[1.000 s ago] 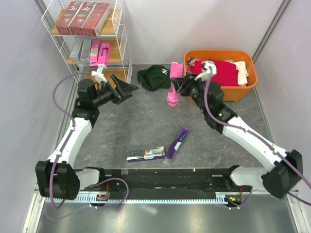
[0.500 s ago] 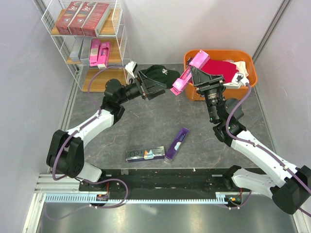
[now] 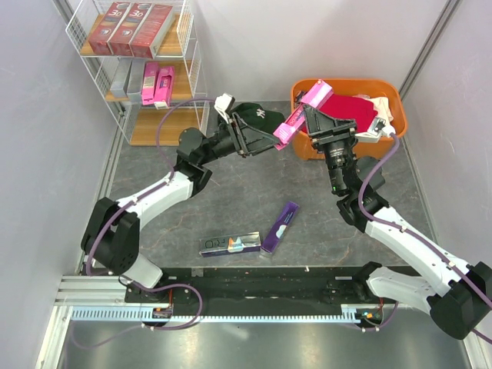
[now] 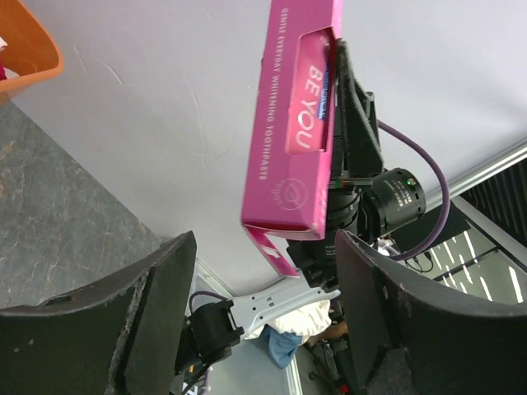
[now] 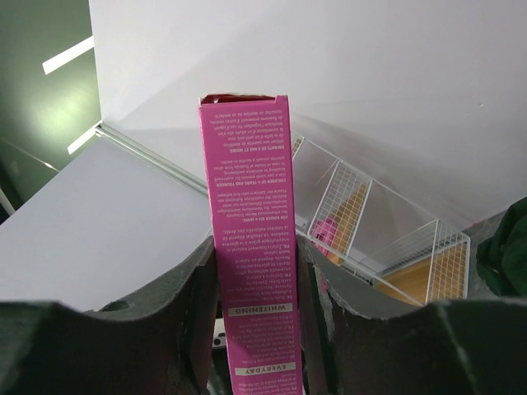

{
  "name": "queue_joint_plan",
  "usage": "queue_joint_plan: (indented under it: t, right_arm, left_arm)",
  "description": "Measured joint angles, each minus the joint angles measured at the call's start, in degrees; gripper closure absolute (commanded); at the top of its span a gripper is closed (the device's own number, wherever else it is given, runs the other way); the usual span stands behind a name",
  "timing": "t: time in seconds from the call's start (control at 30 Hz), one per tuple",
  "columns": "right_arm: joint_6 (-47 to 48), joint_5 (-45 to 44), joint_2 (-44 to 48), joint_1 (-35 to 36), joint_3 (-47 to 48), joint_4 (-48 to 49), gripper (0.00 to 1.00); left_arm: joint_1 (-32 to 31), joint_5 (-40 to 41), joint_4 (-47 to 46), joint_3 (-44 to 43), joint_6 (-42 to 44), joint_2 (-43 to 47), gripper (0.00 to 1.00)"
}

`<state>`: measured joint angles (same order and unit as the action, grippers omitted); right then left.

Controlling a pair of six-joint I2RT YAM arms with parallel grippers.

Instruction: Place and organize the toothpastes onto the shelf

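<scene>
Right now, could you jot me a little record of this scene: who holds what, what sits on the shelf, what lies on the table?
Right pincer: shut on a pink toothpaste box, held up in the air
Left pincer: open at that box's free end, not gripping it
Shelf, top board: three dark red boxes
Shelf, middle board: silver-grey boxes and two pink boxes
On the table: holographic box, purple box

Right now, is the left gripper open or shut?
Open: the left gripper has fingers wide apart, clear of the pink box the right gripper holds.
</scene>
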<state>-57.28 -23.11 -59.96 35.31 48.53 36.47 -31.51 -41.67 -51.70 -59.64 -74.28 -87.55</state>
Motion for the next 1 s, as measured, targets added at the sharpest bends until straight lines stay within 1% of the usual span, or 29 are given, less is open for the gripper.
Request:
queue_joint_plan:
  t: [0.17,0.2,0.23,0.37,0.63,0.67,0.73,0.77,0.8,0.87,0.9,1.0]
  right_arm:
    - [-1.0,0.0,0.0,-0.3,0.0,0.0,0.53]
    - [-1.2,0.0,0.0,-0.3,0.0,0.0,0.53]
    - [-1.4,0.0,0.0,-0.4,-0.1,0.0,0.53]
    - [-2.0,0.1,0.0,-0.5,-0.2,0.0,0.53]
    - [-3.2,0.1,0.0,-0.7,-0.7,0.0,0.52]
    - [-3.4,0.1,0.0,-0.7,-0.8,0.0,0.50]
    - [-3.6,0.1,0.0,-0.7,-0.9,0.0,0.40]
    - [-3.9,0.1,0.0,-0.7,-0.9,0.0,0.36]
    - [-4.0,0.1,0.0,-0.7,-0.9,0.1,0.28]
    - [-4.4,-0.1,0.0,-0.7,-0.9,0.1,0.20]
    - [-4.5,-0.3,0.1,-0.8,-0.9,-0.1,0.14]
    - [-4.7,-1.1,0.6,-0.9,-0.9,-0.6,0.10]
  left_arm:
    - [-1.2,0.2,-1.0,-0.2,-0.6,-1.7,0.33]
    - [-1.4,0.2,-1.2,-0.4,-0.7,-1.9,0.37]
    - [-1.5,0.2,-1.5,-0.7,-0.9,-2.0,0.38]
    - [-1.6,0.7,-3.1,-1.5,-1.7,-2.6,0.40]
    - [-2.4,0.7,-4.2,-2.9,-2.7,-3.8,0.55]
    - [-2.6,0.7,-4.2,-2.9,-2.7,-3.8,0.62]
    - [-2.6,0.7,-4.2,-2.9,-2.9,-3.8,0.65]
    - [-2.6,0.7,-4.1,-2.9,-3.0,-3.8,0.69]
    - [-2.6,0.7,-4.1,-2.9,-3.0,-3.8,0.71]
    - [-2.7,0.7,-4.1,-2.9,-3.0,-3.8,0.75]
    - [-2.7,0.7,-4.1,-2.9,-3.0,-3.8,0.76]
    - [-2.6,1.0,-4.0,-2.7,-3.0,-3.8,0.78]
